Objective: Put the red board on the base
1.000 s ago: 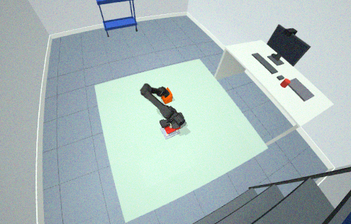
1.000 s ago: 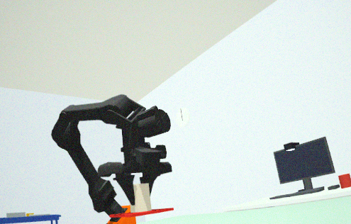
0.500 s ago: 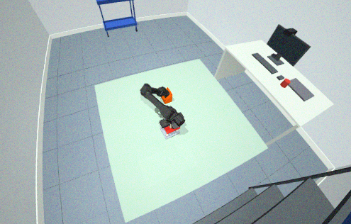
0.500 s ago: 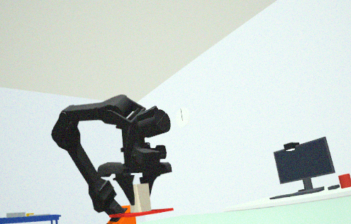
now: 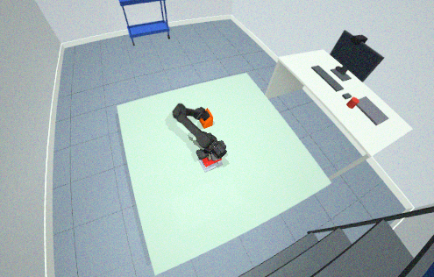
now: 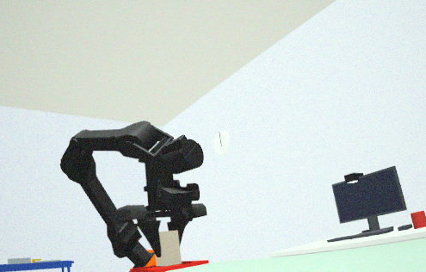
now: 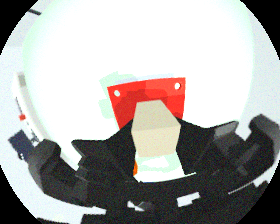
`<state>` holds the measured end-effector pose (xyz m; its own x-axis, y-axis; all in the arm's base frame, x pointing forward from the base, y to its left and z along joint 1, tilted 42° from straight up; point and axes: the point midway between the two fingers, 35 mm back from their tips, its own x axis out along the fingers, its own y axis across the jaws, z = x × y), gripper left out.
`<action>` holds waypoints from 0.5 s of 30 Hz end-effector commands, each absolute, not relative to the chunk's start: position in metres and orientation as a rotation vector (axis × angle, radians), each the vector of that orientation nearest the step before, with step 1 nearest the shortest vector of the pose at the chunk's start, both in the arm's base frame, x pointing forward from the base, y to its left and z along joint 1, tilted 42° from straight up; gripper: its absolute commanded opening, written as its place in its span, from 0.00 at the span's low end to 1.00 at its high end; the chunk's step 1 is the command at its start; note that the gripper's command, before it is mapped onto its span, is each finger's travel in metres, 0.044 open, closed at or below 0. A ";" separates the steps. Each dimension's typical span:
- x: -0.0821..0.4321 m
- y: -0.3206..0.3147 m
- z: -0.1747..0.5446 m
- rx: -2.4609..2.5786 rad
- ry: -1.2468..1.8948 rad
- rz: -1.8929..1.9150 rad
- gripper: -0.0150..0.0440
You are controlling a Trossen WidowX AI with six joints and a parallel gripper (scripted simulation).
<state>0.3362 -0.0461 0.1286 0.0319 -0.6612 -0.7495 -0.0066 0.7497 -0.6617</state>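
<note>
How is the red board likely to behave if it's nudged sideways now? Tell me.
The red board looks flat and straight-edged, so it probably stays stiff. The gripper is shut on its beige handle, so it would likely resist sliding, though it might twist slightly about that grip.
</note>
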 end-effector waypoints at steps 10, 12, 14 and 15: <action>0.337 -0.056 0.117 -0.588 1.468 -0.545 0.25; 0.337 -0.057 0.115 -0.588 1.467 -0.545 0.25; 0.337 -0.057 0.115 -0.586 1.467 -0.546 0.25; 0.337 -0.056 0.116 -0.584 1.467 -0.546 0.25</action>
